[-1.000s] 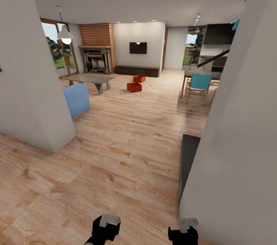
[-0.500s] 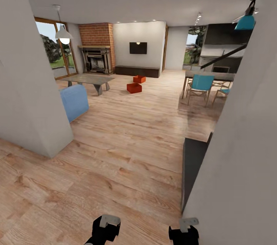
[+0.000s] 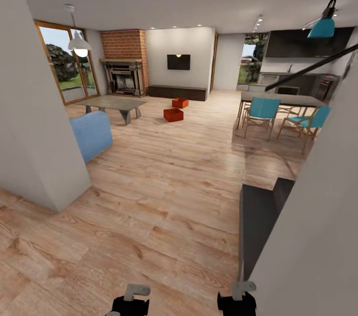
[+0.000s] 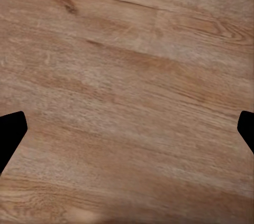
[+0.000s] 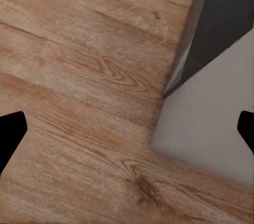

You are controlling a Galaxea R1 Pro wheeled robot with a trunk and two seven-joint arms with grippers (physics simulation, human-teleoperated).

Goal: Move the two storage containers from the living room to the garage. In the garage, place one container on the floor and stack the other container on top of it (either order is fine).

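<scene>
Two orange-red storage containers stand far ahead on the living room's light wood-plank floor: the nearer container and, just behind it, the farther one, in front of the long dark cabinet. Both arms are held low at the head view's lower edge, far from the bins. My left gripper is open over bare planks, its dark fingertips spread wide. My right gripper is open too, above planks beside a white wall corner.
A white wall corner stands close on the left, another wall with a dark panel close on the right. Ahead are a blue sofa, low table, brick fireplace, wall TV, and dining table with teal chairs.
The camera has advanced through the opening: both near walls slid outward and more of the dining area shows at right. The left gripper sits slightly lower in the picture.
</scene>
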